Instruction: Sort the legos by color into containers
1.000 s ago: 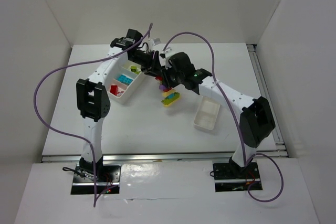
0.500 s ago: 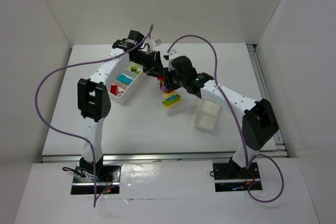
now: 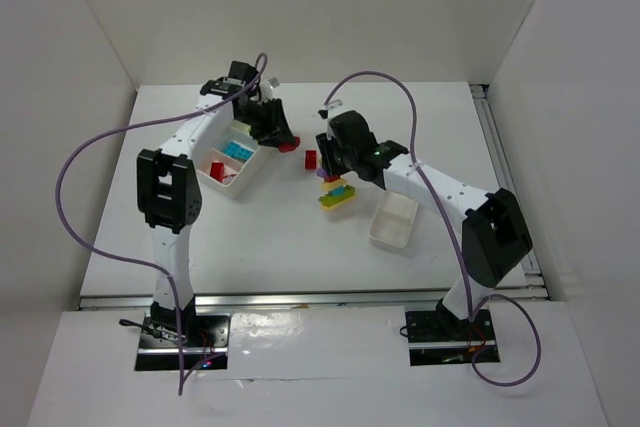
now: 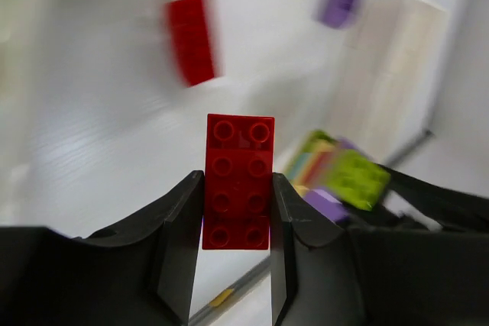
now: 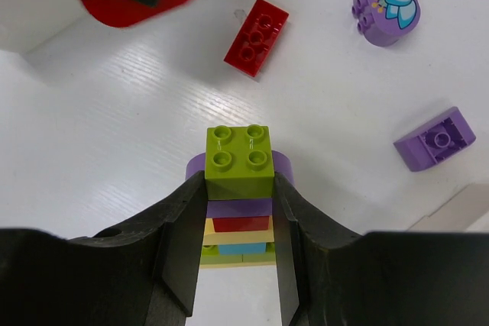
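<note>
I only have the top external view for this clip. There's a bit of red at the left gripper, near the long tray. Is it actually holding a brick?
Observer: Yes. In the left wrist view the left gripper is shut on a red brick, two studs by four, pinched across its long sides.
Operator: And the right gripper?
Observer: The right wrist view shows the right gripper shut on a stack. Lime green is on top, with purple, red, pale yellow and cyan layers below it.
Operator: Any loose pieces near it?
Observer: Three in the right wrist view: a loose red brick, a purple rounded piece with a flower print, and a purple sloped brick.
</note>
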Motion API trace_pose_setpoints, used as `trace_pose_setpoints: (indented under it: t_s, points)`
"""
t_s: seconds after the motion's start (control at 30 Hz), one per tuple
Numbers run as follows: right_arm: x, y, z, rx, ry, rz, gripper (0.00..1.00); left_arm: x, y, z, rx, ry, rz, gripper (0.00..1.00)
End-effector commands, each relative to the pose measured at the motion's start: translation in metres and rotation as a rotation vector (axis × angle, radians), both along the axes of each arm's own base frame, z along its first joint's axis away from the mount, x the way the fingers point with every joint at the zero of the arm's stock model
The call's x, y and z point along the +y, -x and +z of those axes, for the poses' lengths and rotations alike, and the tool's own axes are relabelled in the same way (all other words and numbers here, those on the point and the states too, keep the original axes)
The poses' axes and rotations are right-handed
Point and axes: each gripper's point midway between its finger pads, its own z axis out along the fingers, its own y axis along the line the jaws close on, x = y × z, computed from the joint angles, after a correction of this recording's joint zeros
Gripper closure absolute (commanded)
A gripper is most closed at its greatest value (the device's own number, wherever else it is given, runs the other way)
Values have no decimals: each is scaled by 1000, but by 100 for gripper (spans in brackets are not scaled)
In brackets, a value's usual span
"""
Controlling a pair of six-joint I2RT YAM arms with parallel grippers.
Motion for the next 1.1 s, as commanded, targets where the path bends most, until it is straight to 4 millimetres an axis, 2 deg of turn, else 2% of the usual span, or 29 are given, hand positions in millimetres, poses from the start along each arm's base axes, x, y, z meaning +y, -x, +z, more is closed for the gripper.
trace_pose_setpoints:
  t_s: [0.0,0.03,0.07,0.1,0.13,0.2,0.3,0.37,0.4,0.47,0.57,0.67,0.77,0.87,0.9,1.03,1.07]
  points:
    - [-6,-8,21,-47,-30,-45,80,83,-11,5,-49,-305,326,100]
    - [-10,-11,21,-47,-30,-55,80,101,-4,25,-96,-370,401,100]
    - [-10,-11,17,-40,-24,-56,80,117,1,28,-105,-437,464,100]
    - [-14,-13,17,-40,-24,-65,80,142,12,18,-71,-549,567,100]
    - [-12,-13,17,-37,-28,-57,80,154,20,32,-96,-558,615,100]
    - [-15,-15,13,-30,-22,-67,80,171,36,25,-62,-615,715,100]
    - [-17,-19,12,-25,-26,-70,80,187,51,27,-41,-633,813,100]
    - [-17,-19,12,-25,-26,-70,80,200,57,12,14,-651,884,100]
    - [-16,-20,8,-18,-20,-70,80,201,56,12,15,-652,900,100]
    - [-16,-20,10,-18,-20,-70,80,211,56,-3,57,-680,924,100]
    - [-16,-20,6,-10,-15,-70,80,213,53,-23,98,-706,946,100]
    - [-17,-21,6,-14,-10,-77,80,223,46,-40,126,-730,963,100]
    - [-18,-20,4,-3,-11,-83,79,220,36,-43,125,-711,969,100]
    - [-20,-21,-3,24,1,-85,74,220,33,-47,130,-722,957,87]
    - [-20,-21,0,24,1,-85,73,220,33,-51,135,-731,945,84]
    - [-21,-18,-13,62,22,-79,69,221,40,-58,153,-749,928,53]
    - [-19,-20,-15,63,23,-79,69,220,43,-63,165,-753,911,51]
